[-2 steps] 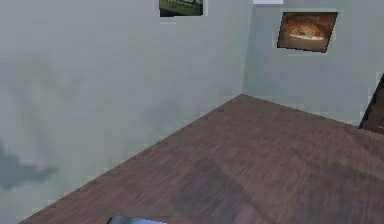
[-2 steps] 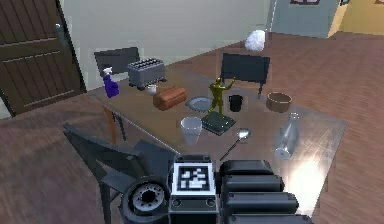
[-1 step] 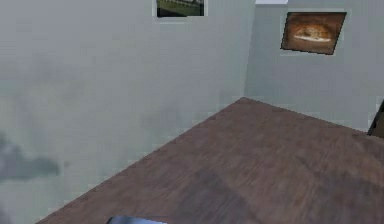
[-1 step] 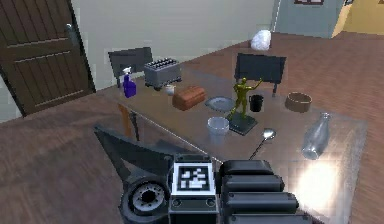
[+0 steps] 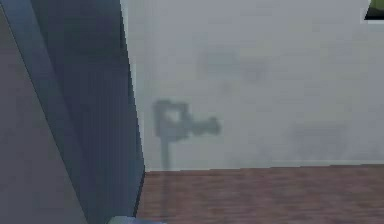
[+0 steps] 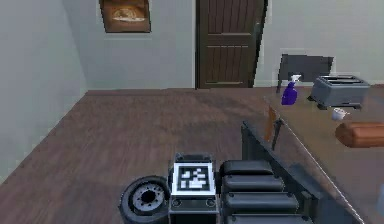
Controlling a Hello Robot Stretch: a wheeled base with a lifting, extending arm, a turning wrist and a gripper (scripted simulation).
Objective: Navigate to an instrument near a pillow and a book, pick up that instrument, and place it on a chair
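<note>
wood-floored room, dark door [image 6: 230, 45] at twelve o'clock, table [image 6: 312, 125] at three — gripper [image 6: 148, 198] sat tucked at six, likely for driving; its grasp could not be told — instrument yet to be located.

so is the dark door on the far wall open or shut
Shut. The dark door fills its frame flush, with no gap or room beyond visible.

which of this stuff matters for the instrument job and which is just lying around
For the job:
- dark chair behind the table, a possible place to set the instrument down

Just lying about:
- purple spray bottle
- grey toaster
- brown lump on the table
- wall picture
- dark door
</note>
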